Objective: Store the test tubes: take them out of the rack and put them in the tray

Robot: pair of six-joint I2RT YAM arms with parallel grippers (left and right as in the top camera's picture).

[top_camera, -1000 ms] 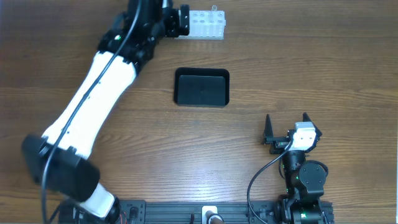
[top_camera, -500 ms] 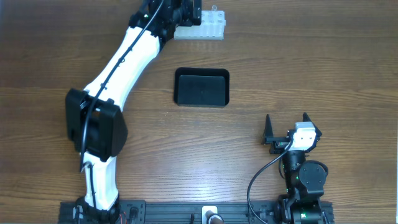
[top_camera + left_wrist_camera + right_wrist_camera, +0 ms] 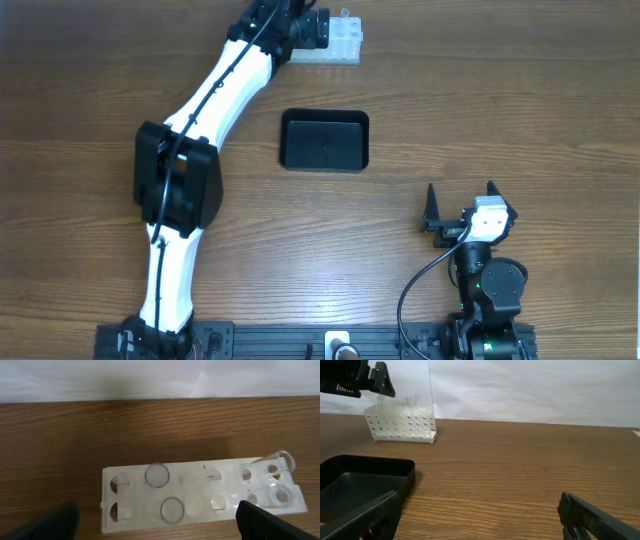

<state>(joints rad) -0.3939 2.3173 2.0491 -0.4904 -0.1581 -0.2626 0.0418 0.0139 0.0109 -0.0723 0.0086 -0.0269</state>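
Wood-grain tabletop, white wall behind. Clear test tubes (image 3: pixel 157 475) stand in the white rack (image 3: pixel 200 497) with their mouths up, though one at the rack's end leans. The left gripper (image 3: pixel 318 28) hovers right above the rack, fingers spread wide and holding nothing. That puts the tubes straight below it, long axis up and down, so I'd guess a straight drop onto one. The black tray (image 3: pixel 324 140) sits near the rack on the arm-base side. The right gripper (image 3: pixel 460 190), also wide open, is parked well beyond that, so left is clearly nearer.
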